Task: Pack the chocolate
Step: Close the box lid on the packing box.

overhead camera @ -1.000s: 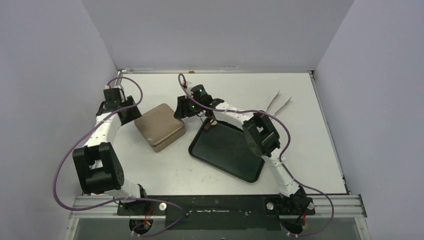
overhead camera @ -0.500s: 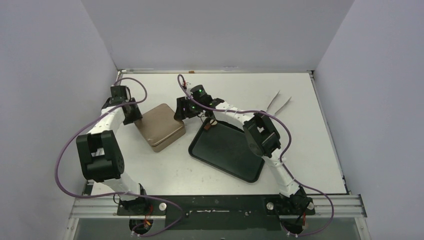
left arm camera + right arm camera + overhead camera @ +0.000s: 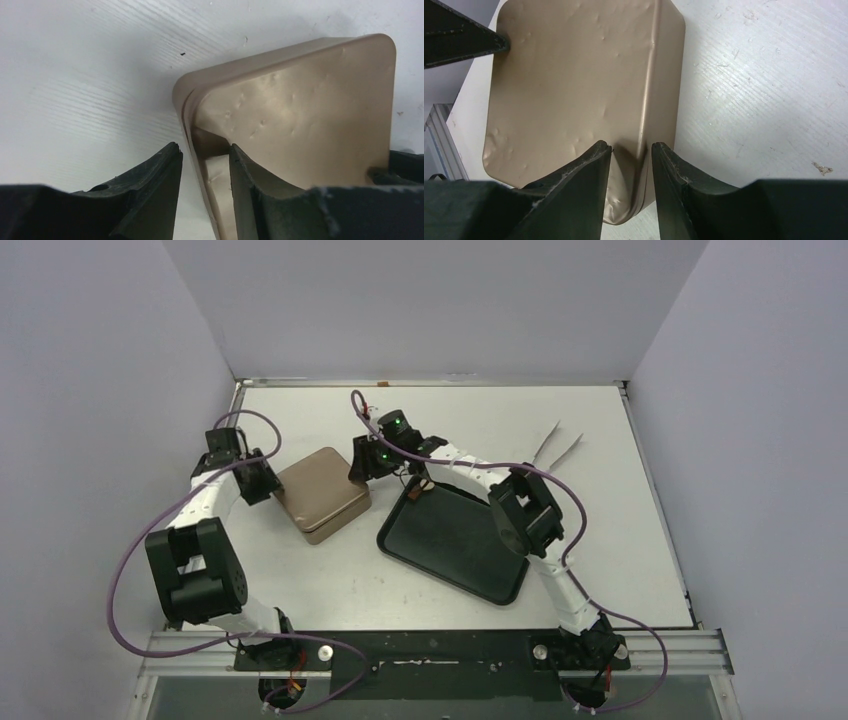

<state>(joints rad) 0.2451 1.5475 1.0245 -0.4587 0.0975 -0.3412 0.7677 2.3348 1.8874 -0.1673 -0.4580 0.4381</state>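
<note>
The left claw (image 3: 202,150) straddles the left corner of the closed gold-brown tin (image 3: 322,492), its fingers narrowly parted, with a sliver of tabletop (image 3: 330,580) showing beside the outer one. The right claw (image 3: 630,146) pinches the tin's opposite edge, one finger on the lid and one against the wall. Just right lies a black tray (image 3: 455,540), with metal tweezers (image 3: 558,448) farther right. The chocolate is likely the small brown and cream pieces at the tray's far left corner.

The left tool (image 3: 205,150) straddled the left edge of the tin (image 3: 320,493); the right tool (image 3: 630,147) pinched its right edge. A black tray (image 3: 445,535) (tweezers (image 3: 558,448) beyond it) blocked the right side; near and far worktop (image 3: 330,585) lay open.
</note>
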